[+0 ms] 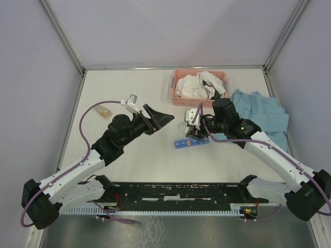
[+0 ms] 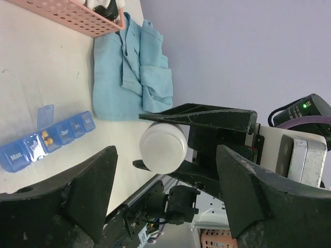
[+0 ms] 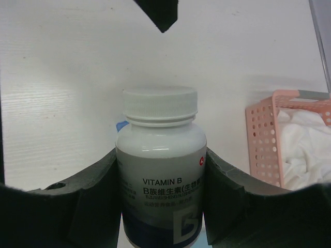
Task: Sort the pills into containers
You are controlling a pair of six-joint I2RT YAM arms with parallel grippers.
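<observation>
White-capped vitamin B bottle sits clamped in the right gripper, its cap turned toward the left gripper, whose jaws stand spread and empty, short of the cap. The blue pill organiser lies just beneath on the table, one lid raised over orange pills. A crooked bite could wrench the bottle loose. Uncapped while tipped sideways, it could spill tablets past the compartments. Both arms reach inward, wrists facing.
</observation>
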